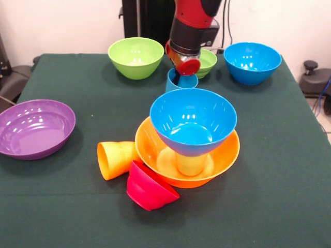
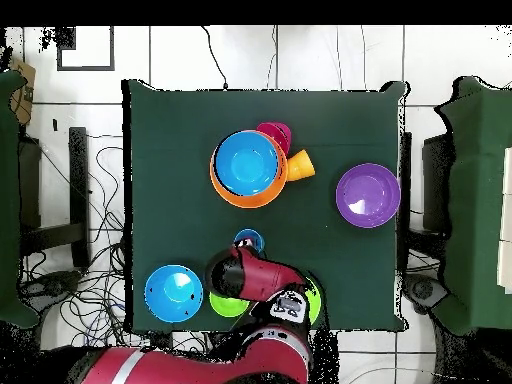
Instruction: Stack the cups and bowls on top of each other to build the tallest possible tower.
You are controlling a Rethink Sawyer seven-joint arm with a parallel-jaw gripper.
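Note:
A tower stands mid-table: a big orange bowl [image 1: 225, 152], an upturned pale yellow cup [image 1: 190, 164] inside it, and a blue bowl [image 1: 193, 121] resting on that cup. The orange cup [image 1: 116, 159] lies on its side at the orange bowl's left. A small red bowl [image 1: 150, 187] leans tilted against the orange bowl's front. The blue cup [image 1: 182, 81] stands upright behind the tower. My gripper [image 1: 179, 76] is at this cup's rim, mostly hidden by the wrist. From overhead the blue cup [image 2: 248, 241] shows just beyond the arm's end [image 2: 232, 270].
A purple bowl [image 1: 35, 128] sits at the left edge of the green table [image 1: 279, 155]. A large green bowl [image 1: 136, 57], a small green bowl [image 1: 208, 61] and a second blue bowl [image 1: 252, 62] line the far side by the arm.

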